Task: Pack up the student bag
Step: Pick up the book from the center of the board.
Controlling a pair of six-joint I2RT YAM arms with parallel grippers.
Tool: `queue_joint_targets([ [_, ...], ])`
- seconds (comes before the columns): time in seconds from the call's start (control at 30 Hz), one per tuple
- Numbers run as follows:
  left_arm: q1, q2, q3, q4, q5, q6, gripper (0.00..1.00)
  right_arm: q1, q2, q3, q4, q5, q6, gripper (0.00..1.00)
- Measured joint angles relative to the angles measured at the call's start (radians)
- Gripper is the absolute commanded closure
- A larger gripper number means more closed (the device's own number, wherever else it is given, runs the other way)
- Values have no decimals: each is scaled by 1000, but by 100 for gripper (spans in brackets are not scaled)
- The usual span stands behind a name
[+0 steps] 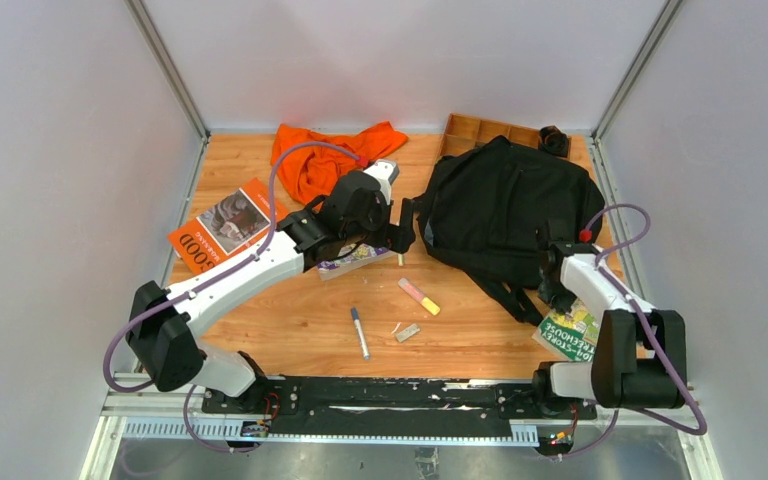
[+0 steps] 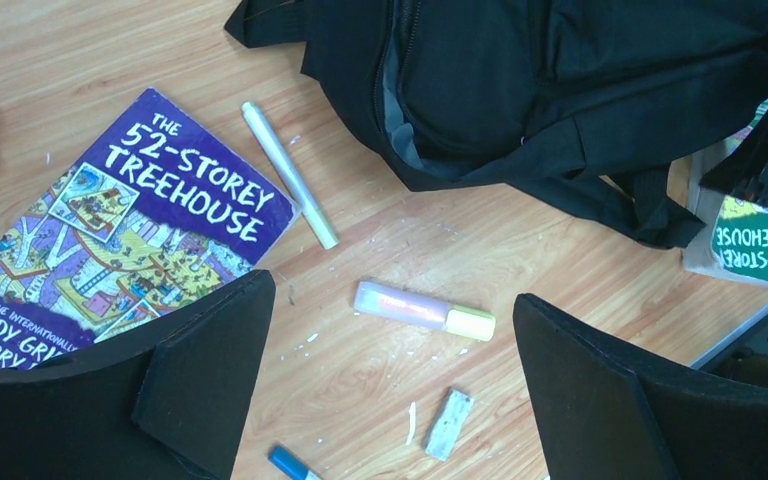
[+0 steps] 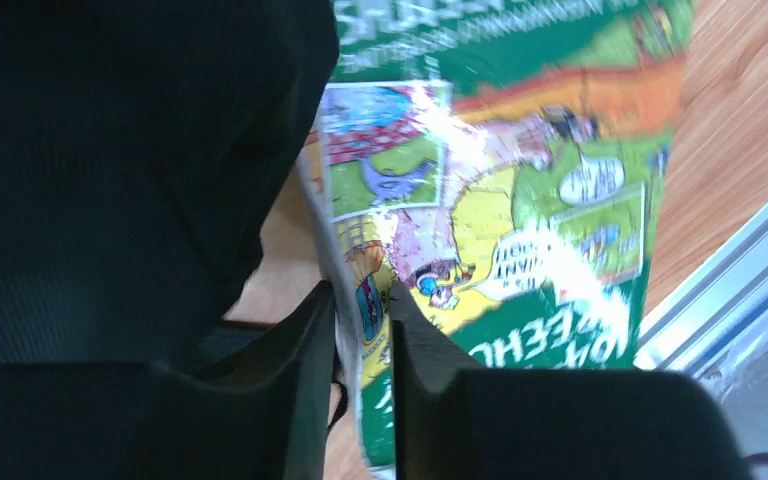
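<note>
The black backpack [image 1: 505, 205] lies at the back right with its zip partly open; it also shows in the left wrist view [image 2: 560, 90] and the right wrist view [image 3: 110, 150]. My right gripper [image 3: 363, 310] is shut on the edge of the green "104-Storey Treehouse" book [image 3: 520, 200], beside the bag's straps [image 1: 570, 335]. My left gripper [image 2: 390, 370] is open and empty, above a pink highlighter with a yellow cap [image 2: 425, 308]. The purple "52-Storey Treehouse" book [image 2: 130, 230] lies to its left, with a white marker [image 2: 290, 175] beside it.
A blue-capped pen [image 1: 360, 332] and a grey eraser [image 1: 408, 332] lie at the front middle. An orange book [image 1: 225, 225] and an orange cloth [image 1: 330, 155] sit at the back left. A wooden compartment tray [image 1: 480, 130] stands behind the bag.
</note>
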Motion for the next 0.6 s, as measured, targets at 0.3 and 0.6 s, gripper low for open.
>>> queue_joint_targets([
  [0.3,0,-2,0,-8,-15,0,2,-81,-65,-14,52,-20,3,100],
  [0.6,0,-4,0,-16,-23,4,2,-91,-430,-21,-141,-74,30,100],
])
